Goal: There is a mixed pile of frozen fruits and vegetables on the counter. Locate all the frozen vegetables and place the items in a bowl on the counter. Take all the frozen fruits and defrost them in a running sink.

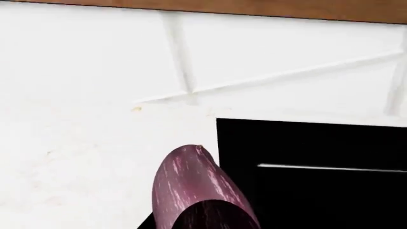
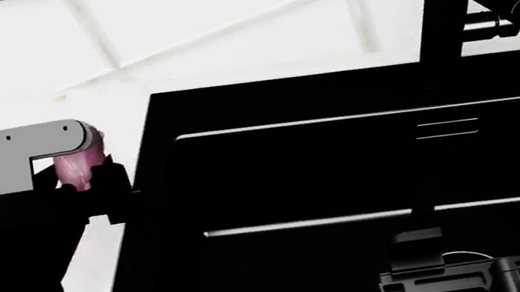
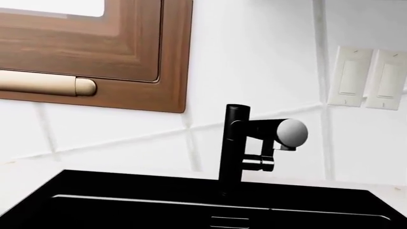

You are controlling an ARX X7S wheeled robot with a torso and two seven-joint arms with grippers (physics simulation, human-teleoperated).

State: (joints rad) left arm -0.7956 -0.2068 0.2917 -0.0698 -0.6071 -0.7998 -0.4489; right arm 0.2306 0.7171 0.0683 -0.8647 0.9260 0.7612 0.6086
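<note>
Left gripper [image 2: 74, 187] clamped on the purple eggplant [image 1: 194, 188], held above the white counter [image 1: 76, 157] just beside the far left corner of the black sink [image 2: 344, 172]. Pale-streaked skin and rounded end of the eggplant clear in the left wrist view; only a pink-purple patch visible between the fingers in the head view. Right gripper [image 2: 458, 275] low over the basin in the head view, jaws apparently empty, though too dark against the black sink to tell how wide. Tall black tap [image 3: 239, 143] with its side lever upright behind the basin, below a brown wooden window frame [image 3: 127, 52] and beside two wall switches [image 3: 365, 78]. No water visibly running; basin empty as far as shown.

Judged early to midway: one vegetable lifted but not yet delivered. Bowl, carrot, pear and the rest of the pile out of every view. Left to do, by this reading: eggplant and carrot into the bowl, fruit into the sink, tap turned on.
</note>
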